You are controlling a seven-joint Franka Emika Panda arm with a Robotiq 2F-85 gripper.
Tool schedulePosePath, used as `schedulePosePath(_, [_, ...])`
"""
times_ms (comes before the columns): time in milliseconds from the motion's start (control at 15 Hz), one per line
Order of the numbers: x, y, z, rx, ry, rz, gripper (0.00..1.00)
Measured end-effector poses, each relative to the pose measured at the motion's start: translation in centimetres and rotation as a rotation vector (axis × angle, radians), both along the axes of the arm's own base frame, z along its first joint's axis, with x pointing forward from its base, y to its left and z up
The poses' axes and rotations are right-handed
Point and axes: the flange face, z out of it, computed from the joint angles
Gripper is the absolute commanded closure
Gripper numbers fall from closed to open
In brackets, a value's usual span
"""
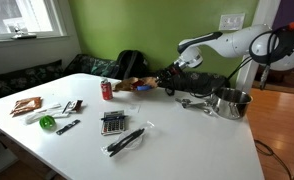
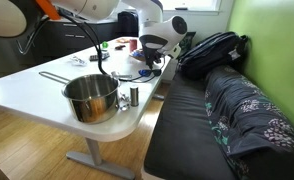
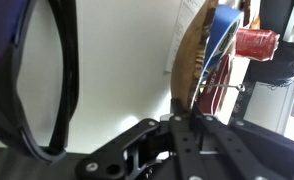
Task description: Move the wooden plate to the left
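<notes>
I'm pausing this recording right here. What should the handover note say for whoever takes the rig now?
Gripper: looks shut on the rim of the wooden plate, which the wrist view shows edge-on.
Plate: toward the back of the table, between the red can and the steel pot.
Done: reach and grasp, as far as the views show. I can't tell whether the plate is lifted.
Left: move it left, set it flat, release.

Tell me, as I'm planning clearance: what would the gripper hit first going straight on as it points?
Probably the wooden plate, its rim directly ahead of the gripper in the wrist view; contact is unclear.
</notes>
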Motion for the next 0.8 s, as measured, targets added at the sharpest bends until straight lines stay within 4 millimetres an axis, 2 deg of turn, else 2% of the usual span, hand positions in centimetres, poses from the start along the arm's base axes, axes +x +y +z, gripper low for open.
schedulePosePath(400, [-0.3,-3.0,3.6,0.005,-0.063,0.062,0.98])
schedulePosePath(800, [-2.1,-7.3,10.7,0.002,-0.040,0.198,0.98])
